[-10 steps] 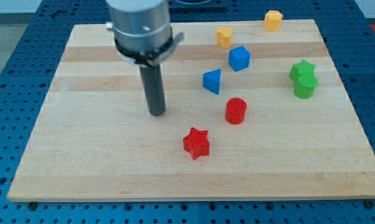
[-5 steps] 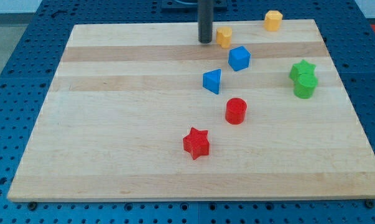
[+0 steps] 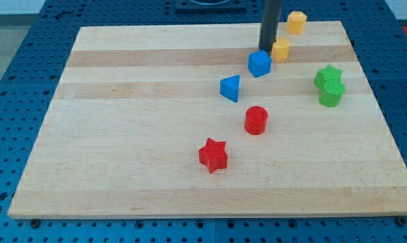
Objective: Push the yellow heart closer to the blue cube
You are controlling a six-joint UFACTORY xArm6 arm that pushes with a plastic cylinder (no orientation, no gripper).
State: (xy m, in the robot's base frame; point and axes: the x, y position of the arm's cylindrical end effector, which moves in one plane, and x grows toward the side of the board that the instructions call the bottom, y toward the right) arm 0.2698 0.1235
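Observation:
The yellow heart lies near the view's top, just right of the blue cube and slightly above it, close to touching. My tip stands at the heart's left side, right above the blue cube. The dark rod rises out of the view's top edge.
A second yellow block sits at the board's top edge, right of the rod. A blue wedge-shaped block, a red cylinder and a red star lie below. Two green blocks sit together at the right.
My tip swept from the board's left-centre to the top, then right. The yellow heart was pushed right, from up-left of the blue cube to its upper right side.

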